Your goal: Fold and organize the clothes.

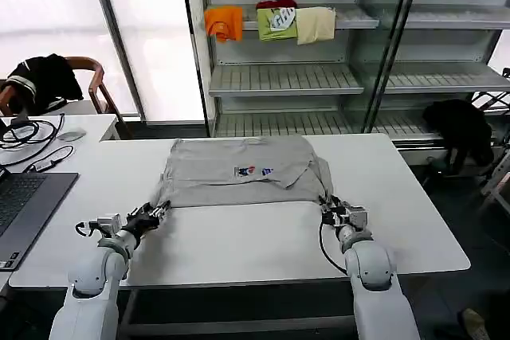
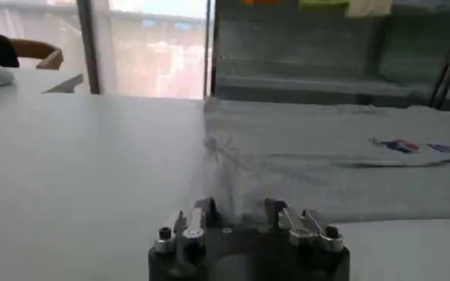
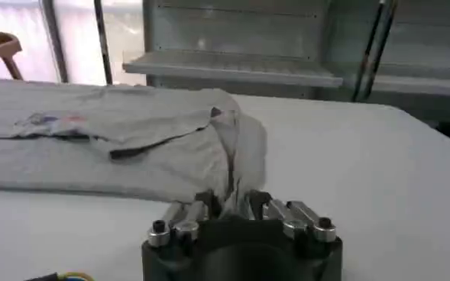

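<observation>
The shirt (image 1: 239, 171) is soft matt grey cloth, wrinkled. It lies on a smooth white table (image 1: 239, 244). Behind the table, metal shelves (image 1: 287, 79).

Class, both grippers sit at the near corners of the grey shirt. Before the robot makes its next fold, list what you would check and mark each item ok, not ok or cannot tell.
1. Left gripper at the near left corner of the shirt: ok.
2. Right gripper at the near right corner: ok.
3. Cloth pinched between the right fingers: ok, fabric sits between them in the right wrist view.
4. Cloth pinched between the left fingers: cannot tell, the fabric reaches them but a firm grip is unclear.
5. Shirt lies flat: not ok, its right side is bunched and folded over.
6. Table free ahead of the shirt for the fold: ok.
</observation>
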You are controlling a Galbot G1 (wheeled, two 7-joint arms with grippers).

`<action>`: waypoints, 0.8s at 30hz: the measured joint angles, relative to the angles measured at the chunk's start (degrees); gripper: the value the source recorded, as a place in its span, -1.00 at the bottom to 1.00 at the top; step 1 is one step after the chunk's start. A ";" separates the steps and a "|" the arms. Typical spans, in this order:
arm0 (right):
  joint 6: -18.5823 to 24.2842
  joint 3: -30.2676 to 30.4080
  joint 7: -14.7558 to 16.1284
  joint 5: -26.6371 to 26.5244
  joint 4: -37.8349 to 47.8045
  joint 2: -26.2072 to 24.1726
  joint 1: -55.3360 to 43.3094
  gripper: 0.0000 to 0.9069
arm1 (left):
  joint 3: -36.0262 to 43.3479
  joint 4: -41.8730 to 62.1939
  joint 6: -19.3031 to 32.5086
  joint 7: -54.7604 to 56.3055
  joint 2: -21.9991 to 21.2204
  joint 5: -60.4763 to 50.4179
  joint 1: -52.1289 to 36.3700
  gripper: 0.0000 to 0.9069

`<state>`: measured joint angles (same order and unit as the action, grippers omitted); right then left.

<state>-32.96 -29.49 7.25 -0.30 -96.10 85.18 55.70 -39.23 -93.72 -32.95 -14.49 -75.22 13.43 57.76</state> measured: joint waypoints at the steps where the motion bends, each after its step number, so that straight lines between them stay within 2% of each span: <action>1: 0.00 -0.01 -0.01 -0.27 -0.01 0.00 0.00 -1.00 | 0.02 -0.02 0.00 -0.04 -0.01 -0.05 0.02 -1.00; 12: -0.25 -0.34 -1.39 -5.64 -2.08 -0.05 1.30 -1.00 | 0.35 -0.97 0.56 -0.21 -0.22 -0.27 0.68 -1.00; 24: -0.43 0.81 -3.51 -12.05 -9.85 -1.43 6.15 -1.00 | -0.84 -3.76 0.88 -0.43 0.33 -0.24 3.33 -1.00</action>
<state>-33.39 -28.68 3.74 -12.35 -105.95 83.75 61.85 -40.07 -97.48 -32.07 -14.92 -74.89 13.19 61.09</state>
